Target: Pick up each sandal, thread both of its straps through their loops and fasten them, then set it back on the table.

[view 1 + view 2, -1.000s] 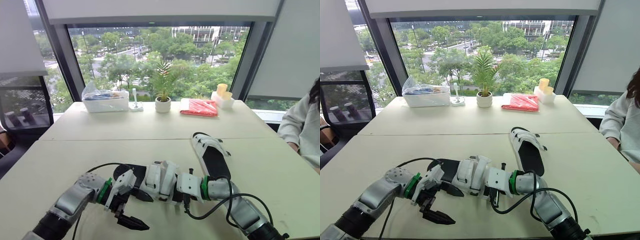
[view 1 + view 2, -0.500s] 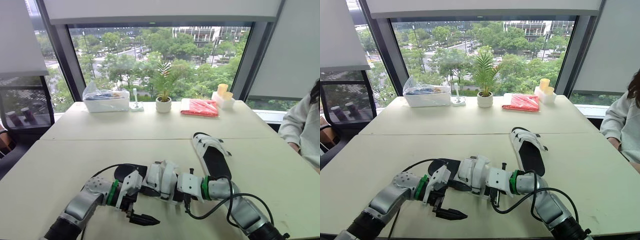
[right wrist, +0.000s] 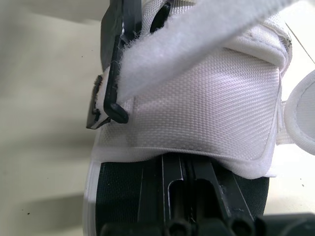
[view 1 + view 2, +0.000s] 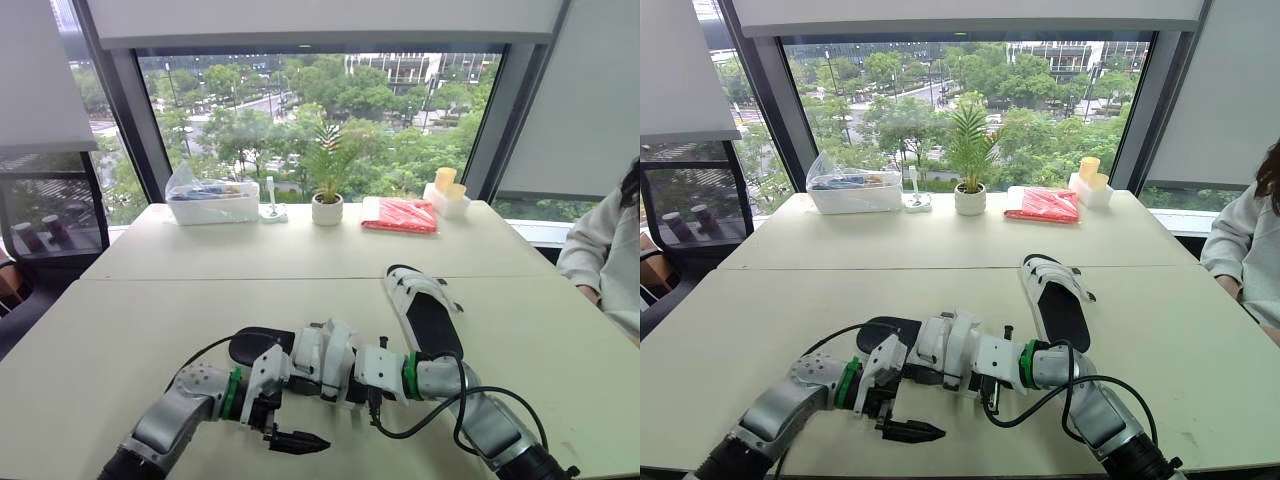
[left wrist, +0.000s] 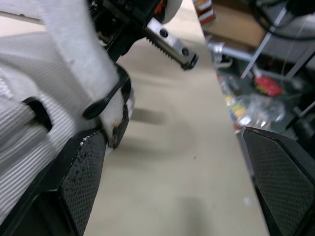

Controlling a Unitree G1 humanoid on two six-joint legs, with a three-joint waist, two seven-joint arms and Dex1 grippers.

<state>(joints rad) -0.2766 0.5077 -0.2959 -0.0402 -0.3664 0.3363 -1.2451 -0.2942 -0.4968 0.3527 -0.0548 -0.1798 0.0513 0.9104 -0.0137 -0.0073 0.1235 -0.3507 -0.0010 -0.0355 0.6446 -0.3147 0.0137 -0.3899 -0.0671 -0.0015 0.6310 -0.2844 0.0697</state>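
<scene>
Status: right tool (image 4: 347,377) clamped on white-strapped black-soled sandal (image 4: 322,356), which is lying flat on the beige desk (image 4: 140,320), front centre. The left tool (image 4: 303,440) is released, fingers spread wide, just beside the sandal's black strap loop (image 5: 106,101). A second matching sandal (image 4: 425,318) lies flat, further right.

Two sandals (image 4: 325,355) (image 4: 430,325), one potted plant (image 4: 325,205), one red packet (image 4: 399,215).

White strap (image 3: 197,46) passes through black loop (image 3: 116,93) on sandal (image 3: 211,113).
</scene>
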